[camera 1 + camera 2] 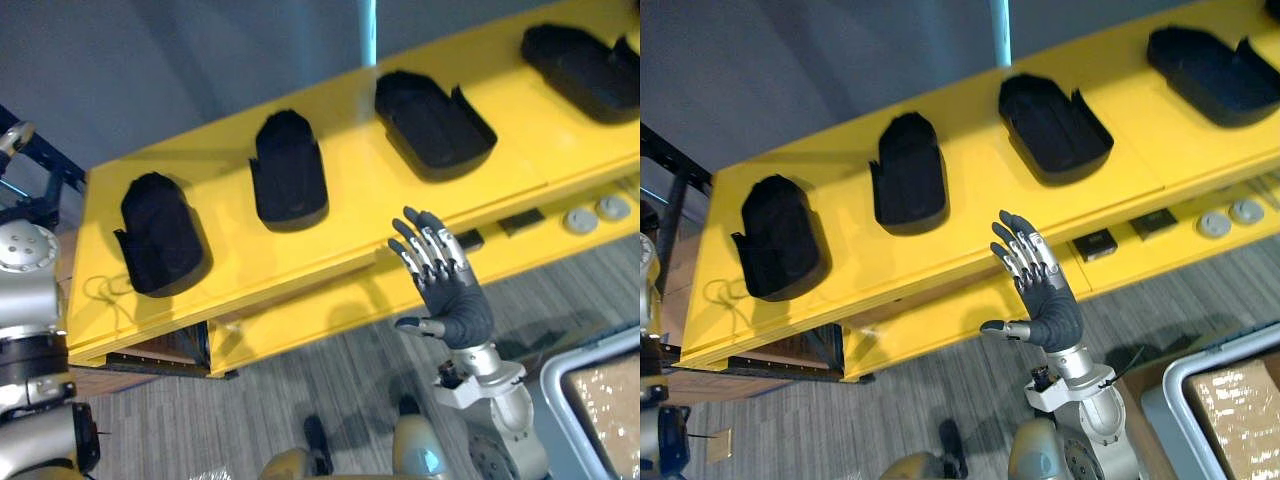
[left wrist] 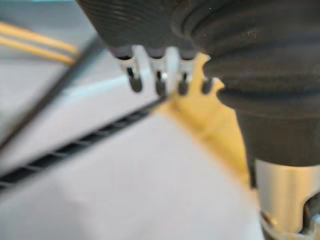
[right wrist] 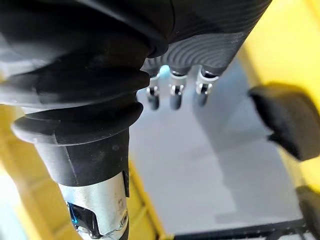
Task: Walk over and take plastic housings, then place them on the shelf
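Black housings [image 1: 288,165] sit on shelf [image 1: 360,195] beyond spread right hand [image 1: 455,300].

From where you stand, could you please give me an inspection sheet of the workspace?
Surface: yellow shelf, two levels.
Job's things: four black housings in a row on the top level, apart from each other.
Clutter: two grey discs and two small black parts on the lower level.
Hands: right hand open, raised before the shelf edge, holding nothing; left hand open, empty.
Cables: none seen on the shelf.
Surroundings: grey floor; grey bin at the right.
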